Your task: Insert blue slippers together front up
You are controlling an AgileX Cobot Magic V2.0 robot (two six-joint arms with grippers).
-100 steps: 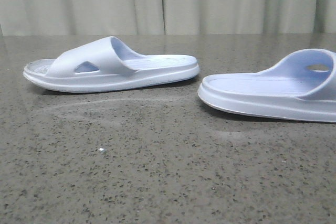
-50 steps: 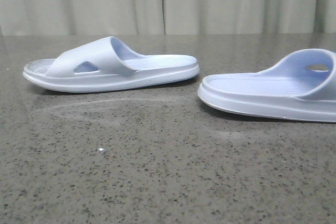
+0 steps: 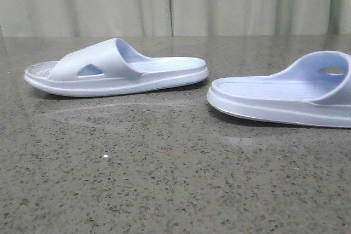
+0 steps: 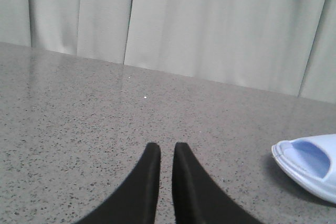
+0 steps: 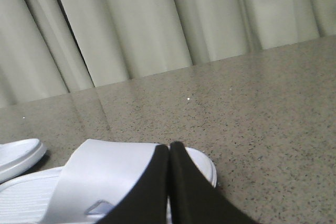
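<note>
Two pale blue slippers lie sole-down on the grey speckled table. The left slipper (image 3: 115, 69) has its toe to the left. The right slipper (image 3: 285, 94) has its heel toward the left one and is cut off by the frame edge. Neither gripper shows in the front view. My left gripper (image 4: 167, 148) has its fingers almost together with nothing between them, over bare table, and the left slipper's toe (image 4: 310, 163) lies off to one side. My right gripper (image 5: 169, 146) is shut and empty, above the right slipper's strap (image 5: 105, 177). The left slipper's heel (image 5: 18, 158) shows beside it.
The speckled stone table (image 3: 164, 179) stretches toward me in front of the slippers. A pale pleated curtain (image 3: 175, 1) hangs behind the table's far edge.
</note>
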